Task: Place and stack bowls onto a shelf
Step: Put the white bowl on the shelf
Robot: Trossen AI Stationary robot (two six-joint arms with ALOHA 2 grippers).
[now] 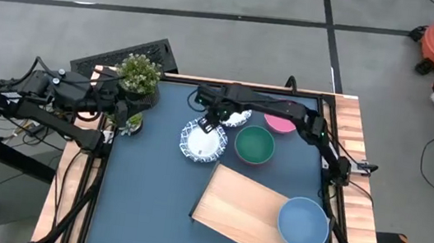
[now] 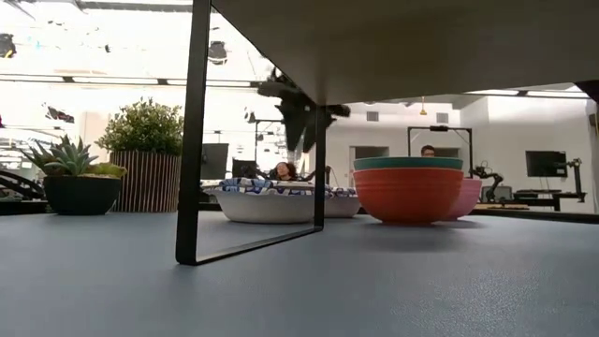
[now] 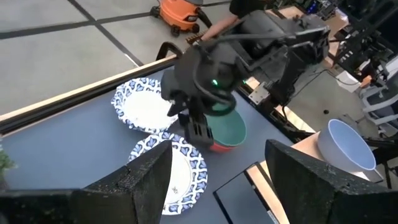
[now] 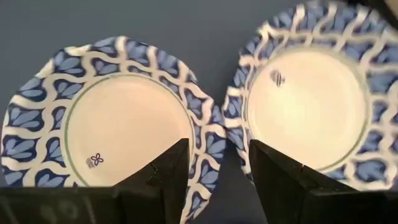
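Observation:
Two shallow white bowls with blue patterned rims sit side by side on the dark blue table, one nearer (image 1: 202,142) and one farther (image 1: 236,117). My right gripper (image 1: 210,125) hangs open above them. In the right wrist view (image 4: 214,171) its fingers straddle the gap between the two rims (image 4: 214,134), touching nothing. A teal-green bowl (image 1: 255,144) sits nested in a red bowl (image 2: 407,197), with a pink bowl (image 1: 279,125) behind. A plain blue bowl (image 1: 302,223) rests on the pale wood shelf (image 1: 240,203). My left gripper (image 3: 217,186) waits open at the table's left.
The shelf stands raised on black metal legs (image 2: 192,140). A potted green plant (image 1: 139,73) and a small succulent (image 1: 132,121) stand at the table's far left, beside my left arm. People show in the room beyond the table.

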